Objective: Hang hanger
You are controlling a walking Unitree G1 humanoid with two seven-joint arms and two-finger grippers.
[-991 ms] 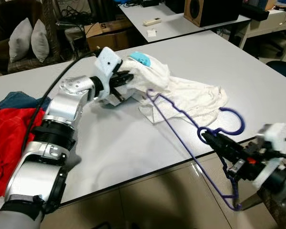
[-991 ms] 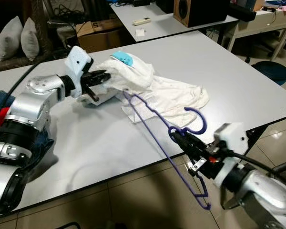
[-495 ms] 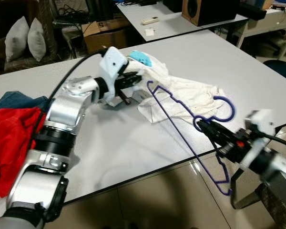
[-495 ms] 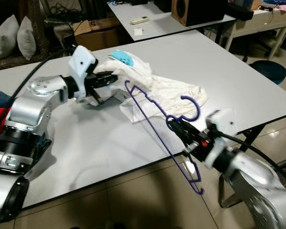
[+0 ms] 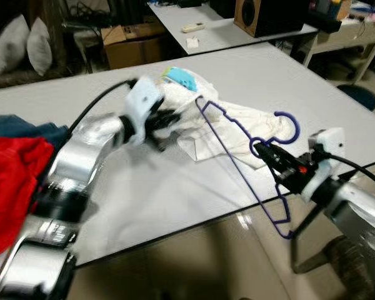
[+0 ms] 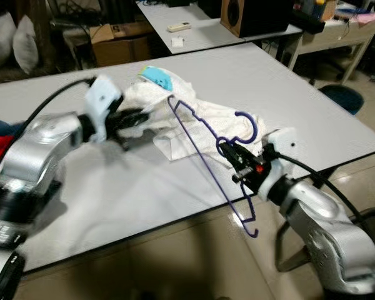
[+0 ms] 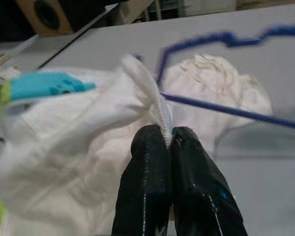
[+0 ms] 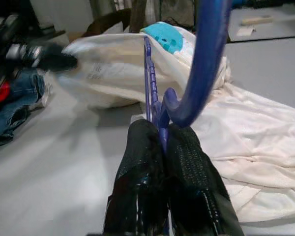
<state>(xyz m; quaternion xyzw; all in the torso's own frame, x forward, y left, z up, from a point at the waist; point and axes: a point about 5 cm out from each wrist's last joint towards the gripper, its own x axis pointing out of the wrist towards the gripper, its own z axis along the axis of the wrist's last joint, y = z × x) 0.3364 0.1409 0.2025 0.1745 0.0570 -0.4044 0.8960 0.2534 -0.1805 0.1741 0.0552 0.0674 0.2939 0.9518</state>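
Observation:
A white T-shirt (image 5: 237,122) with a cyan print (image 5: 178,77) lies crumpled on the grey table (image 5: 175,181). My left gripper (image 5: 170,119) is shut on the shirt's edge (image 7: 155,105), lifting it a little. My right gripper (image 5: 267,156) is shut on the neck of a blue wire hanger (image 5: 237,134), just below its hook (image 5: 287,128). The hanger tilts: one shoulder end (image 5: 199,101) reaches the raised shirt edge, the other end (image 5: 286,234) hangs past the table's front edge. In the right wrist view the hook (image 8: 206,64) rises from between the fingers (image 8: 187,162).
Red cloth (image 5: 12,181) and blue jeans (image 5: 19,125) lie on the table's left end. A second table with a remote (image 5: 192,27) and a speaker (image 5: 269,15) stands behind. Cardboard boxes (image 5: 128,44) and pillows (image 5: 22,47) are at the back left. Tiled floor (image 5: 194,262) lies below.
My right gripper has carried the hanger to the left, bringing its far shoulder end closer to the shirt. My left gripper still holds the shirt edge. The camera has shifted slightly.

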